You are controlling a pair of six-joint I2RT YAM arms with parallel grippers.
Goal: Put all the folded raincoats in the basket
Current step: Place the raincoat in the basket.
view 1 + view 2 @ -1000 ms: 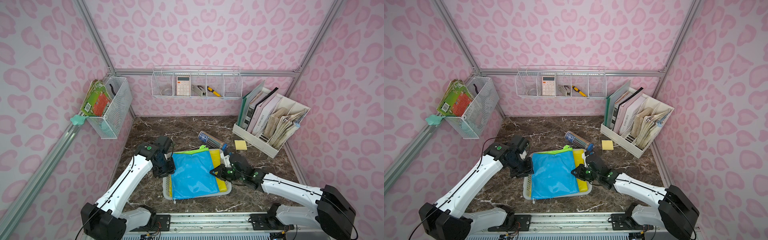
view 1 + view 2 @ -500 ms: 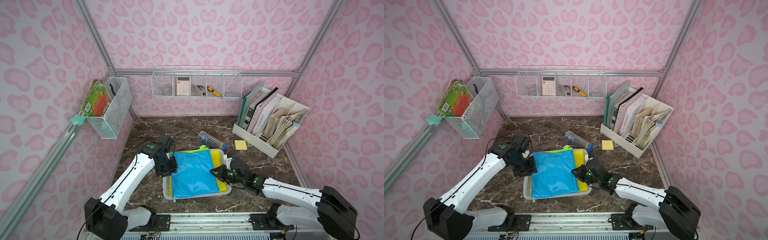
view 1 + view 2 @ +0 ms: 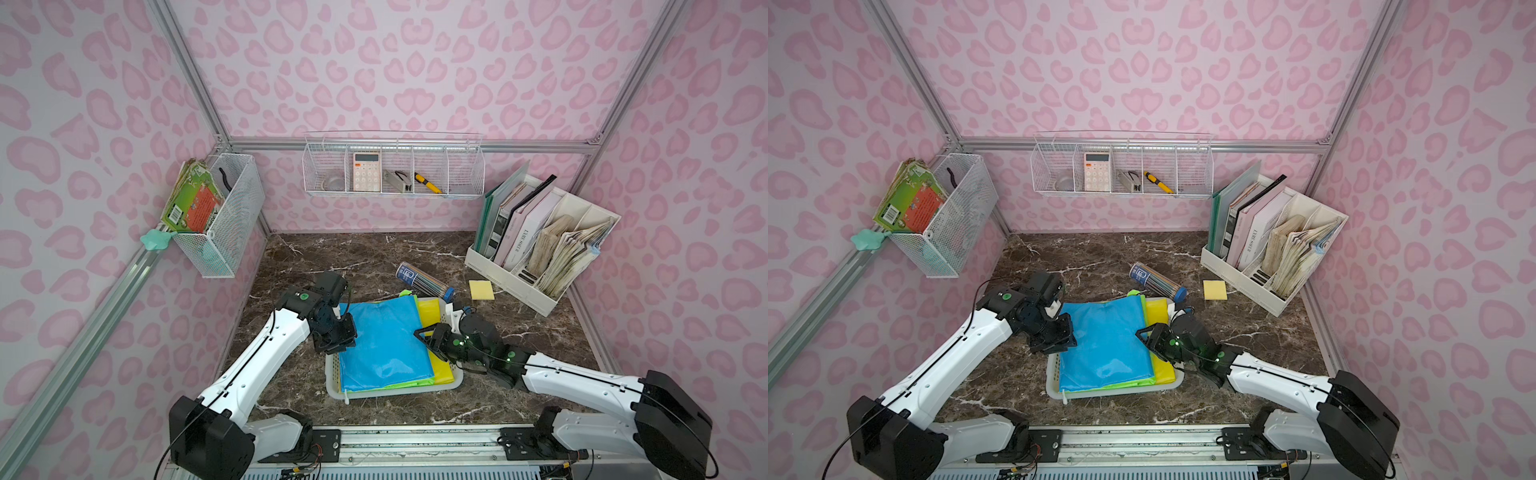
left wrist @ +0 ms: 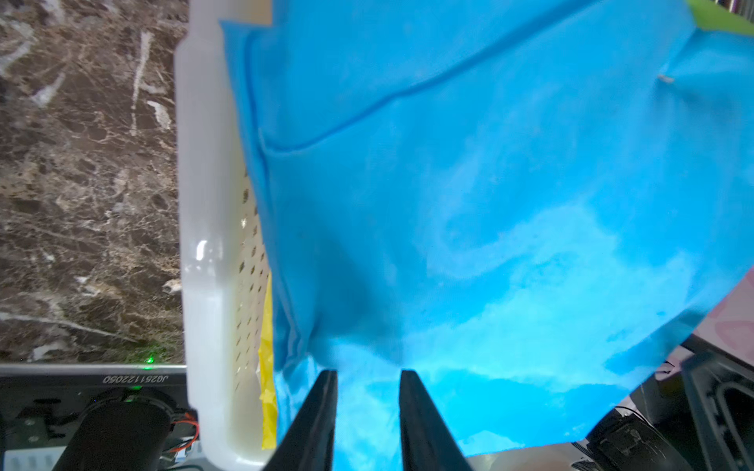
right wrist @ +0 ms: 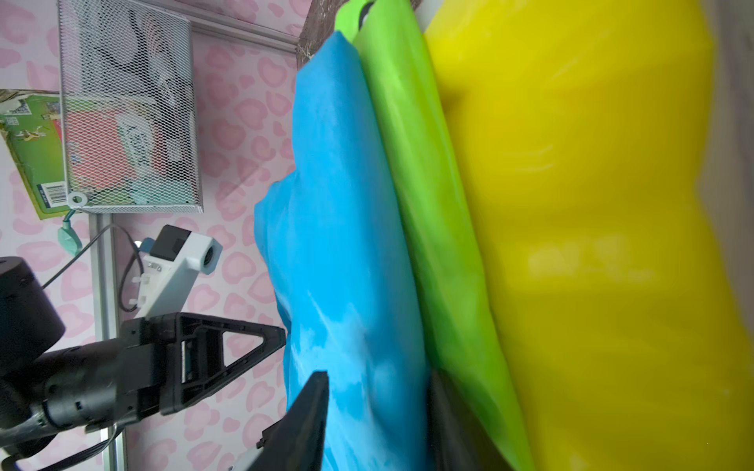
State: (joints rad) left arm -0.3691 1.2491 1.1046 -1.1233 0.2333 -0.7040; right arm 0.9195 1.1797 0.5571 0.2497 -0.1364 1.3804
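Lying flat as the topmost of three, the blue raincoat (image 3: 384, 345) rests in the basket (image 3: 397, 394) over a green raincoat (image 5: 428, 204) and a yellow raincoat (image 5: 571, 204). Its long axis runs from the near rim to the far rim. It is set skewed toward the robot's left, so its left long edge lies just inside the rim there and its far end passes the far rim. The left gripper (image 3: 345, 340) is at that left long edge with its jaws apart over the blue fabric, not yet pinching it. The right gripper (image 3: 419, 336) is at the opposite long edge, its jaws standing apart astride the blue layer, with no pinch evident. The raincoat lies directly between the two grippers, each touching its own side. Judged outstanding: the left side taken hold of, and the skewed raincoat settled straight inside the rim. The left arm is the nearer one for that.
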